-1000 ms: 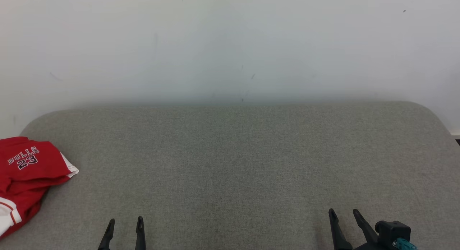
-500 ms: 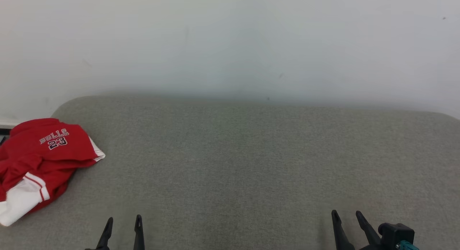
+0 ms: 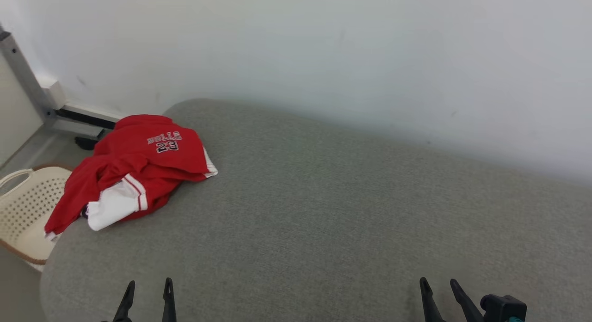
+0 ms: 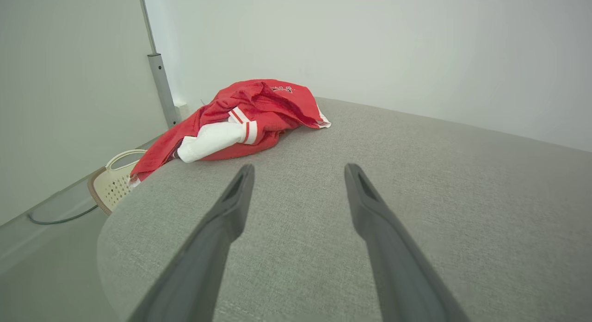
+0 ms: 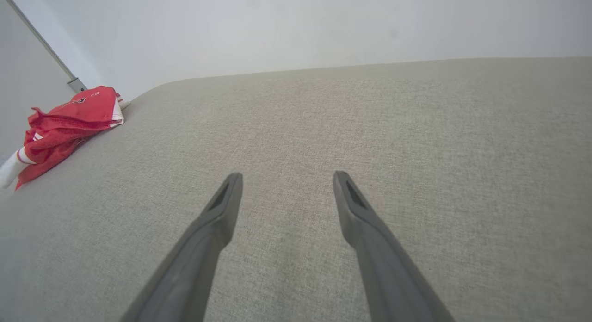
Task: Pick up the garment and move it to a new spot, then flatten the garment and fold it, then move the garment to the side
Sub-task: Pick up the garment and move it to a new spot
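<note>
Both splayed, empty — left end effector (image 3: 149, 285), right end effector (image 3: 438, 285), grey cushion (image 3: 323, 211), garment (image 3: 138, 164), white wall (image 3: 323, 49)

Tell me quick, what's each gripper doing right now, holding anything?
Left gripper: open, fingers apart, holding nothing.
Right gripper: open, fingers apart, holding nothing.

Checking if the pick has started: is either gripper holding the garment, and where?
Nothing held: left gripper and right gripper stand open, clear of the garment.
</note>
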Robot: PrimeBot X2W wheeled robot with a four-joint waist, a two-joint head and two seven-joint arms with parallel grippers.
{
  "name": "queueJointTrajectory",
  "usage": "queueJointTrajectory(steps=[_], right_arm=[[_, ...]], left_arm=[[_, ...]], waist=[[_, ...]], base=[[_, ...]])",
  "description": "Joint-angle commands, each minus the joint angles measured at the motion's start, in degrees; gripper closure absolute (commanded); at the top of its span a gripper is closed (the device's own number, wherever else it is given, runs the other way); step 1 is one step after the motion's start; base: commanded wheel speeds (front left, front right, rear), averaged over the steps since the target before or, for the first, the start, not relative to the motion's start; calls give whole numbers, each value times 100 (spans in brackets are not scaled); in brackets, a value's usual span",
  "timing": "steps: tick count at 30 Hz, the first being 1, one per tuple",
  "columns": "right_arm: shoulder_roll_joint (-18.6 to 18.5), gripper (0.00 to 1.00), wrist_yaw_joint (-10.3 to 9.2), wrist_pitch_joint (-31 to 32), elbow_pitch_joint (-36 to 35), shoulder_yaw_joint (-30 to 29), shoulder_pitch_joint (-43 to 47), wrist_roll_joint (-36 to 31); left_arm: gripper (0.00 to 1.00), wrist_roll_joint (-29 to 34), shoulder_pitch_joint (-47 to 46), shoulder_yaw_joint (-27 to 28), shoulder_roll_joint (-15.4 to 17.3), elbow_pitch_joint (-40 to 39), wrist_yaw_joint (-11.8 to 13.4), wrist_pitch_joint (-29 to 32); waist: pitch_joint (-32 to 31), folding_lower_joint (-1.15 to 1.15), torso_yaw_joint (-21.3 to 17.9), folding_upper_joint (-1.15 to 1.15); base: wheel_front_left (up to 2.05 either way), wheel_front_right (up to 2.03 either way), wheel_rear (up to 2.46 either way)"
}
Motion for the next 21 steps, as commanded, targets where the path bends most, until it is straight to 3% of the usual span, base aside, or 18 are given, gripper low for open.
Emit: queueJointTrajectory(steps=[1,15,21], right_arm=[[-14,0,-10,-49,33,9,-19,29],[-16,0,-10,-45,262,415,-509,-3],[-16,0,-10,-24,302,471,-594,-68]], left_arm=[[0,33,19,-9,41,-1,18,-19],[0,-145,253,298,8,-367,205,-19],[0,-170,149,327,28,-355,137,-19]], waist=[[-16,0,637,0],[265,0,929,0],[281,0,939,0]], base=[[0,0,0],[0,0,0],[0,0,0]])
